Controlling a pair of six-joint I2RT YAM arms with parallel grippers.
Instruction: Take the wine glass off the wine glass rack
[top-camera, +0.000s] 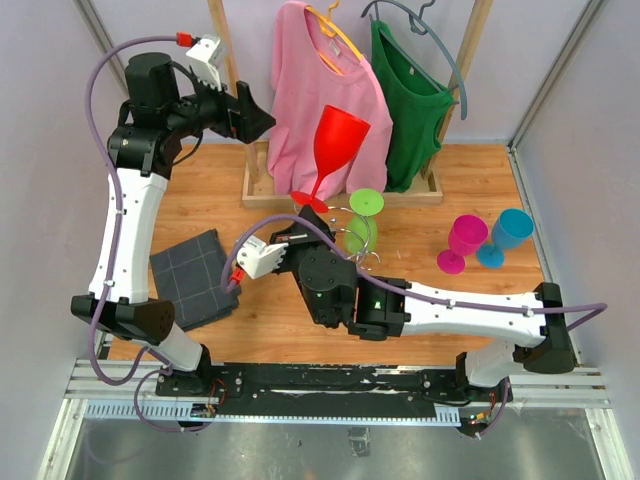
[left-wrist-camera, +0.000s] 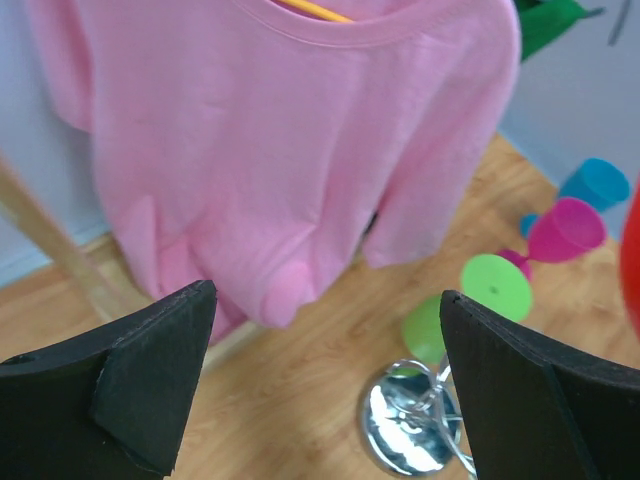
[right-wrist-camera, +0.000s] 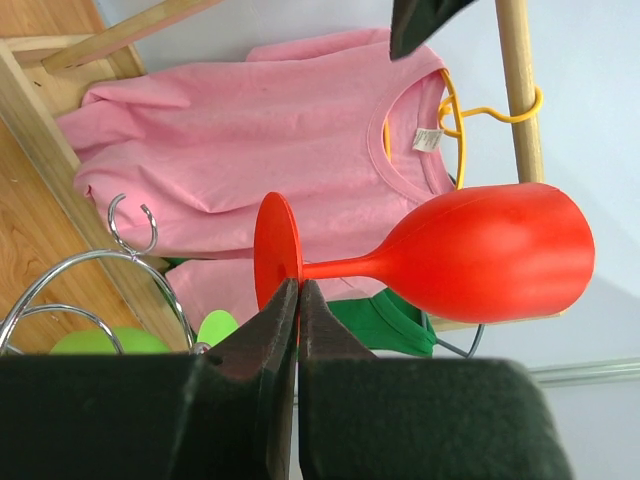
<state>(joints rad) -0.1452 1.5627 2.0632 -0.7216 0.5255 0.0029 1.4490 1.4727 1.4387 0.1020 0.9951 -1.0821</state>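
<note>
- The red wine glass (top-camera: 338, 135) is held in the air over the middle of the desk, clear of the chrome rack (left-wrist-camera: 408, 435). It is therefore judged to be off its hook already.
- The right gripper (right-wrist-camera: 298, 290) is pinched tight onto the thin rim of the glass's round foot. In the wrist view the stem lies level and the bowl points away from the fingers. The foot is probably gripped because it is the part that slides out of a wire loop.
- So narrow a hold on a flat disc is judged to be slight, and the heavy bowl could turn or slip the glass if the wrist is tilted quickly.
- The left gripper (left-wrist-camera: 325, 295) is spread wide with nothing between its fingers. It is raised toward the far left corner, in front of the pink shirt (left-wrist-camera: 290, 150), a spot judged to be out of the other arm's way.
- A green glass (top-camera: 360, 228) is hung by its foot on the rack, just beside the right arm, so it could be knocked when the arm is drawn off.
- A pink glass (top-camera: 465, 238) and a blue glass (top-camera: 510, 232) are stood near the right edge, well apart from the rack, and a grey cloth (top-camera: 192, 275) is laid flat near the left edge.
- The step left is judged to be passing the red glass to the left gripper.
</note>
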